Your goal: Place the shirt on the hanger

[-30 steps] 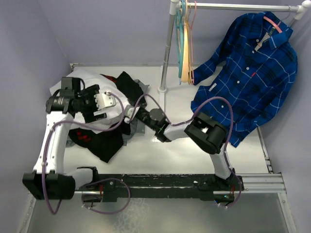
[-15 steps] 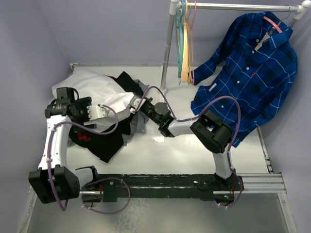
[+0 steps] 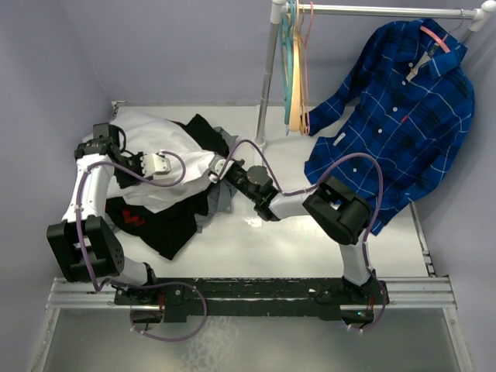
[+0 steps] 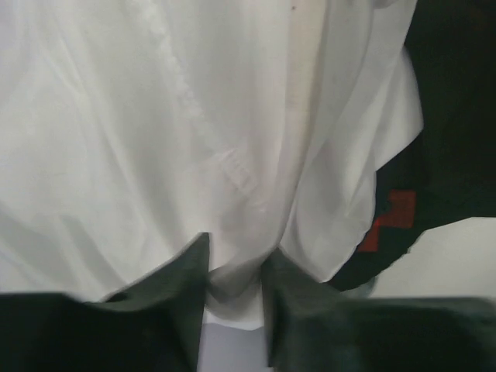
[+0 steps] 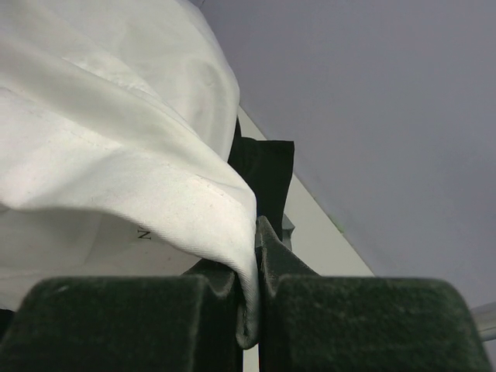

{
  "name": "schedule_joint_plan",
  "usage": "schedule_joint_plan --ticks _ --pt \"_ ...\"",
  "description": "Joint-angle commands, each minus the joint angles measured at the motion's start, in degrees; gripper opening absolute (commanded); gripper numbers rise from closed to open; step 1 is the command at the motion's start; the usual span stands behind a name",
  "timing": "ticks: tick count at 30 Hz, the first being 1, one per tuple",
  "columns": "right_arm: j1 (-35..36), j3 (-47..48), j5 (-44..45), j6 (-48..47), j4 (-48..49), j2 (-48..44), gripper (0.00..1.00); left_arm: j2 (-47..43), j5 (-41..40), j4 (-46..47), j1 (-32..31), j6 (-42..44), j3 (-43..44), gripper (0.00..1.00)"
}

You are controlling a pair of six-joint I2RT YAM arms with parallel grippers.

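Observation:
The white shirt (image 3: 159, 147) lies crumpled at the back left of the table, on top of a black garment. My left gripper (image 3: 164, 165) is over its middle. In the left wrist view its fingers (image 4: 182, 306) pinch a fold of the shirt (image 4: 194, 139) between them. My right gripper (image 3: 216, 170) is shut on the shirt's right edge, and that hem (image 5: 246, 310) is clamped between the pads. The thin pink hanger (image 3: 305, 85) hangs on the rail at the back, beside a teal and a tan one, far from both grippers.
A black garment with red marks (image 3: 159, 225) lies under the shirt. A blue plaid shirt (image 3: 403, 116) hangs on the rail (image 3: 387, 10) at the right. The rail's upright pole (image 3: 266, 85) stands just behind the right gripper.
My left gripper has gone from open to shut on a fold of the shirt, and the left arm has swung back and left. The right gripper keeps its hold.

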Motion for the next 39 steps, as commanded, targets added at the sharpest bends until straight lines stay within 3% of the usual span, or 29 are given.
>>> schedule_joint_plan --ticks 1,2,6,9,14,18,28,39 --pt "0.07 -0.85 1.86 0.66 2.5 -2.43 0.0 0.03 3.32 -6.06 0.31 1.15 1.97 0.1" --pt "0.07 -1.24 2.25 0.57 2.41 -3.33 0.0 -0.32 3.25 -6.13 0.39 1.19 1.79 0.0" --pt "0.33 -1.39 5.57 0.17 -1.27 -9.43 0.0 -2.48 3.28 -7.35 0.62 1.88 2.76 0.0" --pt "2.0 1.68 8.22 -0.66 -10.74 -15.37 0.0 -4.28 4.92 -6.21 1.77 0.3 8.02 0.0" --pt "4.37 10.74 12.22 -2.87 -22.84 -23.6 0.0 -6.35 11.4 3.05 6.23 -8.76 18.62 0.0" --pt "4.99 18.85 14.95 -4.42 -31.68 -28.23 0.0 -6.8 11.75 8.19 7.17 -14.37 24.81 0.0" --pt "5.35 44.17 16.93 -13.22 -46.52 -28.02 0.0 -7.11 11.8 21.87 7.22 -27.43 38.7 0.0" --pt "9.59 64.74 9.81 -12.11 -57.07 -28.98 0.0 -6.85 9.41 34.79 7.17 -39.49 48.26 0.0"
